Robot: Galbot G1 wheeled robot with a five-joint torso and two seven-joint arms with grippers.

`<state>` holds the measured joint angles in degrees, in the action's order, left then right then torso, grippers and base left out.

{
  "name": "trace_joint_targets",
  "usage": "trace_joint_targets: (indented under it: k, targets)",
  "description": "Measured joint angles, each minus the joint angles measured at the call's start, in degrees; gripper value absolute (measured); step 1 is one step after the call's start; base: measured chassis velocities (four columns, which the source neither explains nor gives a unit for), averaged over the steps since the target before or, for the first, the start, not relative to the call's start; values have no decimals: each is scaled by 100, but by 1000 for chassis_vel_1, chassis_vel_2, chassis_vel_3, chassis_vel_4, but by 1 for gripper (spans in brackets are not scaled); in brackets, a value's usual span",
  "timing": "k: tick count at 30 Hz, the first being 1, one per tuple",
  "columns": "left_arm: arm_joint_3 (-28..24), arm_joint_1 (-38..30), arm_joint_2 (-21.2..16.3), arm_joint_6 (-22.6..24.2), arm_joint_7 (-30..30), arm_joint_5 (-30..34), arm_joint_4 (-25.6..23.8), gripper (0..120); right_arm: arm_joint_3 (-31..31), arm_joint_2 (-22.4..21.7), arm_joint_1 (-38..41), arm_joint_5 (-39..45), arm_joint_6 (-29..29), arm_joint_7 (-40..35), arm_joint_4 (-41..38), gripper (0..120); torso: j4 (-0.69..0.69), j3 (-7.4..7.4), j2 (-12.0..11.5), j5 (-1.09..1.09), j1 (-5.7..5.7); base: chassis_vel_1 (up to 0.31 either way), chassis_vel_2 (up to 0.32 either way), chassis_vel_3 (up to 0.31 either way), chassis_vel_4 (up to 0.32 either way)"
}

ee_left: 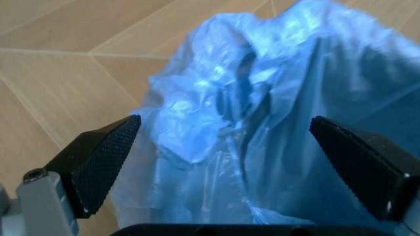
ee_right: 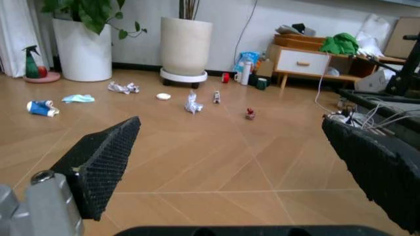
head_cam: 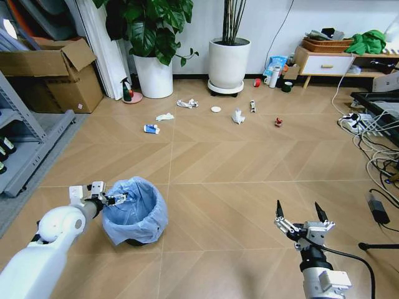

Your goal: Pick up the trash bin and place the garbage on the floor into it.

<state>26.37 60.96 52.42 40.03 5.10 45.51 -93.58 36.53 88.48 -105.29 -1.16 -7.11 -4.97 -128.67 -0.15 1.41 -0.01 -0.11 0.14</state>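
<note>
Left gripper (head_cam: pixel 120 199) at the trash bin's (head_cam: pixel 134 212) near-left rim, jaws spread either side of the blue bag, bare floor (head_cam: pixel 218 205) between, right gripper (head_cam: pixel 299 215) hovering released, garbage (head_cam: pixel 187 103) strewn well beyond near two white plant pots (head_cam: pixel 227 62)

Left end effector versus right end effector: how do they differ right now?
The left end effector is at the rim of the trash bin, its fingers astride the blue liner; the right end effector hangs over bare floor, near nothing. The left points at the bin beside it; the right faces the garbage far ahead by the plant pots. Both are open and hold nothing.
</note>
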Motion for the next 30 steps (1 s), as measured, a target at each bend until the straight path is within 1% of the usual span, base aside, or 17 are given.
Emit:
trace_joint_targets:
  k: [3,11,13,14,15,16,17,20,21,23,24,25,26,29,30]
  targets:
    - [-50,-90,0,72,-41,-43,202,100,8,7,28,21,1,-22,25,100,1,0,0,0,0,0,0,0,0]
    - [-111,-168,-11,127,-92,-168,383,100,13,8,65,49,6,-34,45,100,0,-1,0,0,0,0,0,0,0]
    - [-142,-212,-2,129,-90,-254,464,92,20,3,66,62,7,-38,46,100,1,0,0,0,0,0,0,0,0]
    - [-142,-212,-2,129,-90,-254,464,92,20,3,66,62,7,-38,46,100,1,0,0,0,0,0,0,0,0]
    - [-151,-222,3,129,-83,-264,481,89,21,3,66,65,8,-39,46,100,0,0,0,0,0,0,0,0,0]
    - [-159,-227,5,139,-82,-263,501,82,25,3,67,67,8,-44,46,100,0,0,0,-1,0,0,0,0,0]
    - [-159,-227,5,139,-82,-263,501,82,25,3,67,67,8,-44,46,100,0,0,0,-1,0,0,0,0,0]
    - [-161,-211,4,170,-82,-258,508,66,28,5,68,68,8,-49,41,100,1,-1,0,0,0,0,0,0,0]
    - [-161,-211,4,170,-82,-258,508,66,28,5,68,68,8,-49,41,100,1,-1,0,0,0,0,0,0,0]
    - [-161,-202,4,174,-82,-258,518,59,28,8,68,68,8,-50,39,100,1,-1,0,0,0,0,0,0,0]
    - [-159,-197,3,175,-86,-258,529,52,28,12,69,68,8,-50,34,100,0,-1,0,1,0,0,0,0,0]
    - [-155,-190,3,174,-89,-258,535,50,28,18,69,68,8,-50,27,100,0,-1,0,2,0,0,0,0,0]
    - [-155,-190,3,174,-89,-258,535,50,28,18,69,68,8,-50,27,100,0,-1,0,2,0,0,0,0,0]
    - [-151,-169,7,153,-107,-265,539,34,35,20,67,71,8,-51,6,100,1,-1,1,2,-1,0,0,0,0]
    - [-151,-166,11,146,-109,-267,539,30,40,20,67,73,8,-52,0,100,1,-1,1,2,-1,0,0,0,0]
